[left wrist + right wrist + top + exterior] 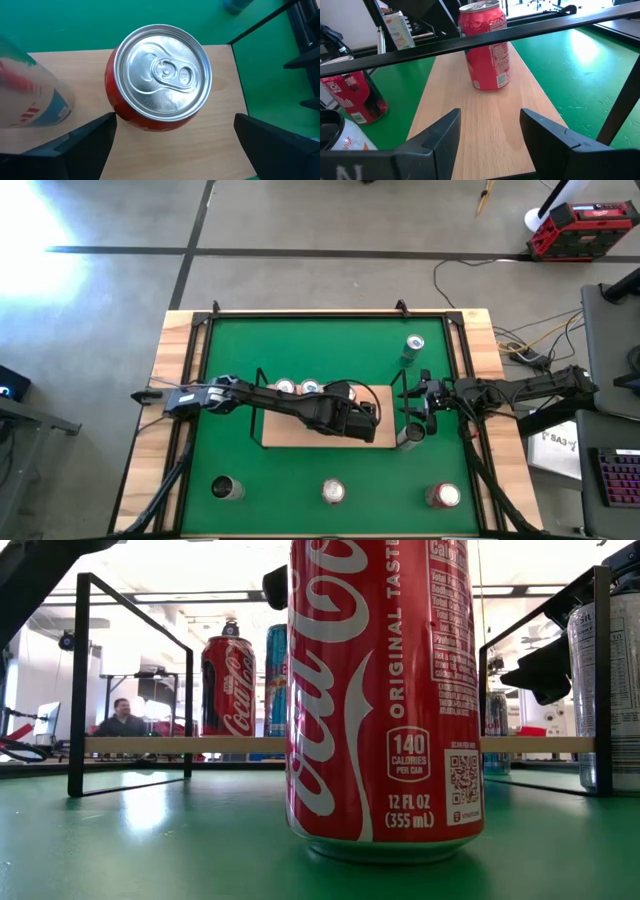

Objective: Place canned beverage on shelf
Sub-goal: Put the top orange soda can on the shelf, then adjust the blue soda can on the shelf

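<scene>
The shelf (300,435) is a light-wood board in a black wire frame, lying mid-table on the green mat. A red can (160,80) stands upright on the board a little right of its middle; it also shows in the right wrist view (487,47). My left gripper (175,120) is open above this can, pointing down, one finger on each side of it with a gap on both sides. Two more cans (297,387) stand on the board's far left part. My right gripper (490,135) is open and empty, level, just outside the shelf's right end.
A silver can (410,436) stands on the mat beside my right gripper, and a green can (413,348) stands farther back. Three cans (333,492) stand along the mat's near edge. The shelf's upright wire end (470,40) crosses in front of my right gripper.
</scene>
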